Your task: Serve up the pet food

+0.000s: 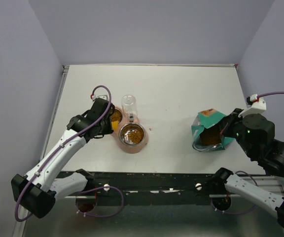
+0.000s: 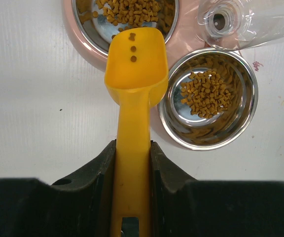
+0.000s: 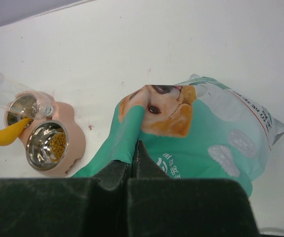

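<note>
Our left hand (image 2: 132, 150) grasps the yellow plastic scoop (image 2: 134, 64); our right hand (image 3: 134, 158) pinches the teal-green bag (image 3: 201, 148). The small brown kibble pellets (image 2: 206, 94) lie in two shiny steel bowls (image 2: 243, 123) on the table's (image 1: 181, 89) left side. We should tip slowly.

Dry pet food (image 2: 206, 94), shared among two steel bowls, a scoop and a bag.
Small brown-orange pellets lie as a loose patch on the floor of the right bowl (image 2: 245, 123), leaving bare steel around them. A fuller layer covers the left bowl (image 2: 90, 39). Three pellets sit in the yellow scoop (image 2: 137, 69), and more brown shows inside the open teal bag (image 1: 201, 129) at the right.
</note>
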